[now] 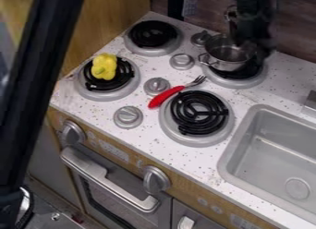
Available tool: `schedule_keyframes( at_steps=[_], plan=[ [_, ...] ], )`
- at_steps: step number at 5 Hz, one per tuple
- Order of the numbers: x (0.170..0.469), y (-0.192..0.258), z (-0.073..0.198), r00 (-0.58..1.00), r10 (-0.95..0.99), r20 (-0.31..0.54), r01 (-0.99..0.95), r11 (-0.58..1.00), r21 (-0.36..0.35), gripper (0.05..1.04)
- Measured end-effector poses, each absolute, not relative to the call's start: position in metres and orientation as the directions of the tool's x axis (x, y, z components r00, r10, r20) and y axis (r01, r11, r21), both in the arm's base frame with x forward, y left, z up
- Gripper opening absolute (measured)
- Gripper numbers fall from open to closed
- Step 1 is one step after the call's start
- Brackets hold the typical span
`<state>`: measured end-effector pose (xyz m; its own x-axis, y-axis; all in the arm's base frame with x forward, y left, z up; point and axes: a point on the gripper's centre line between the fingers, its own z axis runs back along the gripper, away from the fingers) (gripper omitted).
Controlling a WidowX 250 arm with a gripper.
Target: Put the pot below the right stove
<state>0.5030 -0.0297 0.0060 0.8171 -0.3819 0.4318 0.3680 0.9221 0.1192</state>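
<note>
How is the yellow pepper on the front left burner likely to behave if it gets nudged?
The yellow pepper would probably rock or roll unevenly, given its lobed, rounded shape. The black coil's ridges might check small shifts, though its perch on top suggests a firmer push could topple it.

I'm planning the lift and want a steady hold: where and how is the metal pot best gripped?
Probably the rim of the pot, from straight above, straddling its thin wall: the pot stands upright, open top up. The stretch beside the loop handle looks well exposed.
</note>
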Motion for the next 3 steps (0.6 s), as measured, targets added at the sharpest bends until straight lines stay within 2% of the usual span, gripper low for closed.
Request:
schedule_keyframes(
  at_steps=[3],
  plan=[
    [0.503, -0.009, -0.023, 0.875, -0.331, 0.354, 0.315, 0.944, 0.103, 0.994]
  ],
)
